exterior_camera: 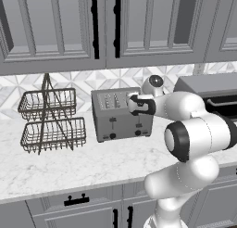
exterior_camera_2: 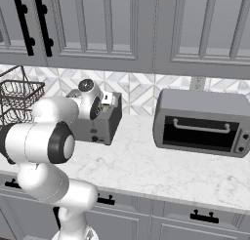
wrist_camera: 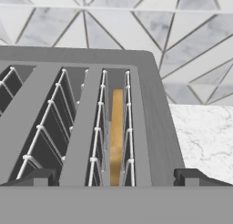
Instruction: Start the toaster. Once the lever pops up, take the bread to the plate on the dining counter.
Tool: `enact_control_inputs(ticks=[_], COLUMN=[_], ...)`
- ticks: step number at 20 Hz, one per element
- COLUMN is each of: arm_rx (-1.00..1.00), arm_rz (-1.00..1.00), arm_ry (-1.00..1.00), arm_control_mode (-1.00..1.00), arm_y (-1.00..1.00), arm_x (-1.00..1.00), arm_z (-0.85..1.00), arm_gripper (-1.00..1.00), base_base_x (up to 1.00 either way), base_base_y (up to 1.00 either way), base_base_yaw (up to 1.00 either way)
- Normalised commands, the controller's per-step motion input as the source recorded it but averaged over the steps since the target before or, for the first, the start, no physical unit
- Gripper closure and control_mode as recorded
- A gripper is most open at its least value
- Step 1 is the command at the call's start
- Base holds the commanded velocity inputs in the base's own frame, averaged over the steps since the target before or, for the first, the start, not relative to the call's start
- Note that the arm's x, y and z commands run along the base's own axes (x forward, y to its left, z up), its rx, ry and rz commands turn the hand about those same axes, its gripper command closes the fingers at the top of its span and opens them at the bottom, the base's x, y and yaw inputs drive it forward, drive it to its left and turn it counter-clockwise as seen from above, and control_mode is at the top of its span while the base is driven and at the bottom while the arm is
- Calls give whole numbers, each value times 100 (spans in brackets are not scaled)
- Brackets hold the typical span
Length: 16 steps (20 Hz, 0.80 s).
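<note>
The grey four-slot toaster stands on the kitchen counter against the tiled wall, also seen in the right base view. My gripper hovers just above its right end, open, with the two fingertips spread wide on either side of the rightmost slot. Looking down through the hand view, the bread stands on edge deep in that slot between the wire guides, golden-tan, untouched. The other slots look empty. The plate and the dining counter are out of view.
A two-tier wire basket stands left of the toaster. A toaster oven sits to the right on the marble counter. Upper cabinets hang close overhead.
</note>
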Motion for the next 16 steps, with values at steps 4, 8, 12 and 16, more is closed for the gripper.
enact_control_inputs(ticks=[4, 8, 12, 16], arm_rx=[0, 0, 0, 0], arm_rz=[0, 0, 0, 0], arm_ry=[0, 0, 0, 0], arm_control_mode=[-100, -100, -100, -100], arm_y=[0, 0, 0, 0], arm_x=[0, 0, 0, 0], arm_z=[0, 0, 0, 0], arm_gripper=[-100, -100, -100, -100], base_base_x=[0, 0, 0, 0], base_base_y=[0, 0, 0, 0], base_base_yaw=[0, 0, 0, 0])
